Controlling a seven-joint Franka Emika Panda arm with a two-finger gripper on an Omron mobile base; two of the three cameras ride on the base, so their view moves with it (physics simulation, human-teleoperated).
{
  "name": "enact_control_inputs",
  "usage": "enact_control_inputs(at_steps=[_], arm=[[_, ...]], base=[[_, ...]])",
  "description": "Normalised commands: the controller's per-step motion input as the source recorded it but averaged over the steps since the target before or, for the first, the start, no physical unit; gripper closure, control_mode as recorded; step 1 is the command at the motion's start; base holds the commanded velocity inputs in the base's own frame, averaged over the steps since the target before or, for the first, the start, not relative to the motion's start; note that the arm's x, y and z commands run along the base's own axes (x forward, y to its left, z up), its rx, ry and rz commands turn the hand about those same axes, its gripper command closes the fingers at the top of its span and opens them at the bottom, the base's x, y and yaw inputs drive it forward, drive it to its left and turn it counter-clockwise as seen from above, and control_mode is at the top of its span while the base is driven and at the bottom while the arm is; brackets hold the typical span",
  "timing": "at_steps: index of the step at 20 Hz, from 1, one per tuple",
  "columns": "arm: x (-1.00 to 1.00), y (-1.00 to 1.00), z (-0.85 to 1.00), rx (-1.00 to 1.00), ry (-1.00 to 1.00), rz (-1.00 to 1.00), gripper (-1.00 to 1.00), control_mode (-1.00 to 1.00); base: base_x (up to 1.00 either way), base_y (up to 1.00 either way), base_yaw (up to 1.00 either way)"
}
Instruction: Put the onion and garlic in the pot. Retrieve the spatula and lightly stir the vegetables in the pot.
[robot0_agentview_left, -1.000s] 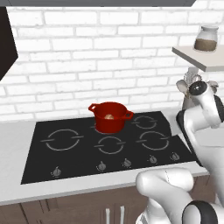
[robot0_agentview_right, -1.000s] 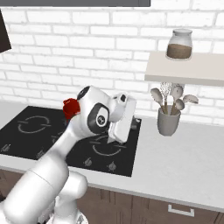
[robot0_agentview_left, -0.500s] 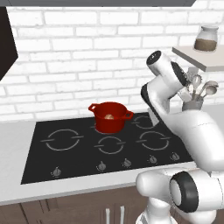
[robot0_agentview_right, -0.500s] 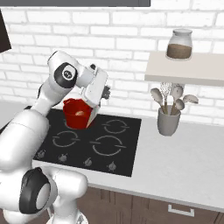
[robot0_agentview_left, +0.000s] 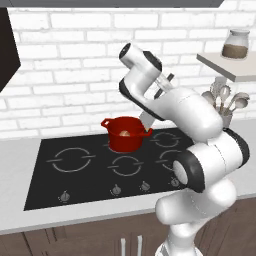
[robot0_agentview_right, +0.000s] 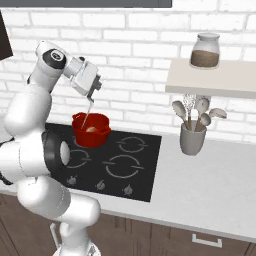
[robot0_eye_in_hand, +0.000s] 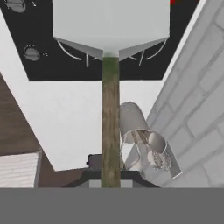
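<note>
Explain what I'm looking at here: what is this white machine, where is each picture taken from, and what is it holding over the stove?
The white machine is a robot arm on a mobile base, ending in a two-finger gripper. Two pictures come from cameras on the base, behind the arm to its left and right, so they show the same kitchen from two sides. The third comes from a camera on the hand, looking along the gripper.

On the counter sits a black cooktop with a red pot on a back burner; an onion lies inside it. To the right stands a grey utensil cup, below a shelf with a jar.

The gripper is shut on the spatula, its blade pointing down toward the pot.
</note>
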Motion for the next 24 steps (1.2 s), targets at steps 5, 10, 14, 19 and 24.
enact_control_inputs(at_steps=[5, 10, 14, 19, 24], arm=[[0.75, 0.41, -0.74, -0.21, 0.03, 0.20, 1.00, -1.00], [0.40, 0.14, -0.09, -0.13, -0.03, 0.16, 1.00, -1.00], [0.46, 0.32, 0.00, -0.11, -0.09, 0.13, 1.00, -1.00], [0.58, 0.40, -0.04, -0.07, -0.03, 0.13, 1.00, -1.00], [0.22, 0.28, -0.26, -0.02, 0.00, 0.12, 1.00, -1.00]], base=[[0.00, 0.00, 0.00], [0.00, 0.00, 0.00], [0.00, 0.00, 0.00], [0.00, 0.00, 0.00], [0.00, 0.00, 0.00]])
